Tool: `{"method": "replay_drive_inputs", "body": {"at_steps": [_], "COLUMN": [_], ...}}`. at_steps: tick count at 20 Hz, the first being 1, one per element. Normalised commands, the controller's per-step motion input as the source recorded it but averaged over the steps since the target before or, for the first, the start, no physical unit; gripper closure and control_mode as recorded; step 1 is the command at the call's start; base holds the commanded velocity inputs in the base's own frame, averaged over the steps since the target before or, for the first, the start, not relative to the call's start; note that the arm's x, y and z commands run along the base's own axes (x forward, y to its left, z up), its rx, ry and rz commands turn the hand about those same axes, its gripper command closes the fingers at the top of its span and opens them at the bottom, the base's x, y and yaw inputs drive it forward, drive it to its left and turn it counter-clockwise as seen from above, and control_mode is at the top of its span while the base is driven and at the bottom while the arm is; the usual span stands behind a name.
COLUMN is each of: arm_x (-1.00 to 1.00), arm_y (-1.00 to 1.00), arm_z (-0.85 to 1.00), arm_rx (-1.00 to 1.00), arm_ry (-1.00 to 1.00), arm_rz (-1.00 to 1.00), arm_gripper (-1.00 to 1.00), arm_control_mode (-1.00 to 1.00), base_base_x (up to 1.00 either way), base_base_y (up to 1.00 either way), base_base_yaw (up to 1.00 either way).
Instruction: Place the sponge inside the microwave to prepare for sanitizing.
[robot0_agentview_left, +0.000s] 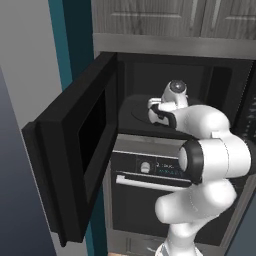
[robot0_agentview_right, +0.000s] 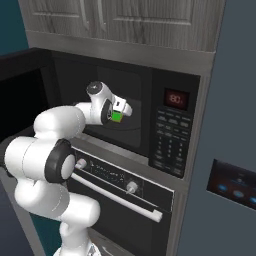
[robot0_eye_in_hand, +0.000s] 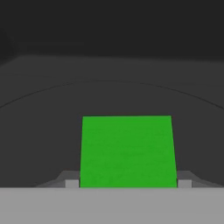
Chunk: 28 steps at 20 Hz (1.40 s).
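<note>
1. Sponge (robot0_agentview_right: 117, 117) clamped in gripper (robot0_agentview_right: 120, 114), inside the open microwave (robot0_agentview_right: 175, 125), above its turntable (robot0_agentview_left: 137, 111).
2. Step: placing. Next move likely calls for lowering, then letting go onto turntable.

Matt flat-green sponge (robot0_eye_in_hand: 127, 151), matt black microwave (robot0_agentview_right: 172, 132) with smooth dark interior, grey wood-grain cabinets (robot0_agentview_right: 125, 20), glossy white arm (robot0_agentview_left: 210, 155)
</note>
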Motion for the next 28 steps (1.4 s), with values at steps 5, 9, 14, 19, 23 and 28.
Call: {"method": "replay_drive_inputs", "body": {"at_steps": [5,9,14,19,23,28], "arm_x": [0.20,0.13,0.04,0.00,-0.01,-0.16], "arm_y": [-0.03,0.00,0.00,0.00,0.03,0.11], "arm_z": [-0.18,-0.21,-0.02,0.02,0.11,0.06], "arm_rx": [0.03,0.04,0.00,-0.01,-0.03,-0.04], "arm_ry": [0.00,0.00,-0.02,-0.02,-0.02,-0.06], "arm_rz": [0.00,0.00,0.00,0.00,0.00,0.00], "arm_gripper": [1.00,-1.00,-1.00,-1.00,-1.00,-1.00], "arm_control_mode": [-1.00,-1.00,-1.00,-1.00,-1.00,-1.00], "base_base_x": [0.00,0.00,0.00,0.00,0.00,0.00], "base_base_y": [0.00,0.00,0.00,0.00,0.00,0.00], "base_base_yaw": [0.00,0.00,0.00,0.00,0.00,0.00]}}
